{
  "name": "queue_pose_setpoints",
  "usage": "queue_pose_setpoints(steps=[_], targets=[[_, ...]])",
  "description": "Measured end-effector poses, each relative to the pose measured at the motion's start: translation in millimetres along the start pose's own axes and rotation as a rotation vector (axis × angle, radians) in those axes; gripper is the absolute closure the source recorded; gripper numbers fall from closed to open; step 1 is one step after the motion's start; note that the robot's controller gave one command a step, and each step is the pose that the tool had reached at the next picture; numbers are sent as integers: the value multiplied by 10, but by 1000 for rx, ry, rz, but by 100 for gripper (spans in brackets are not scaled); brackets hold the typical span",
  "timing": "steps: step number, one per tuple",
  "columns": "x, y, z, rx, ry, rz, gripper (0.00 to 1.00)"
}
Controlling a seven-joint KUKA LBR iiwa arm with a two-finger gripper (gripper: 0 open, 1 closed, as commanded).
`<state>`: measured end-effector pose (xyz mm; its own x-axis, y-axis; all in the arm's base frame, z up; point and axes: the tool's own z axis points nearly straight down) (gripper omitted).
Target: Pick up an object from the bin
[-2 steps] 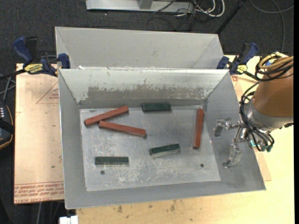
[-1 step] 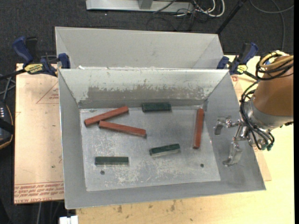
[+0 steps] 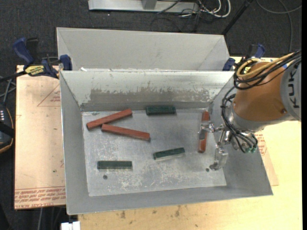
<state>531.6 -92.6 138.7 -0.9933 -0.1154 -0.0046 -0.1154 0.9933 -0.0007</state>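
My gripper (image 3: 214,145) is low over the right end of the bin floor, close to the right wall. Its two metal fingers stand apart, one near the back and one near the front, so it is open. A red-brown stick (image 3: 202,144) lies lengthwise along the right wall, just left of the fingers and touching or almost touching the rear one. It is not clamped between them. A dark green bar (image 3: 169,153) lies flat on the floor a little further left.
Two more red-brown sticks (image 3: 109,119) (image 3: 125,132) lie at the left middle. A green bar (image 3: 160,110) sits at the back wall and another (image 3: 114,165) at the front left. The arm's orange cover and cables hang over the right rim.
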Motion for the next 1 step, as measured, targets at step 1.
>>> queue_pose_setpoints(steps=[1], targets=[[-463, 564, -214, -2, -3, 42, 0]])
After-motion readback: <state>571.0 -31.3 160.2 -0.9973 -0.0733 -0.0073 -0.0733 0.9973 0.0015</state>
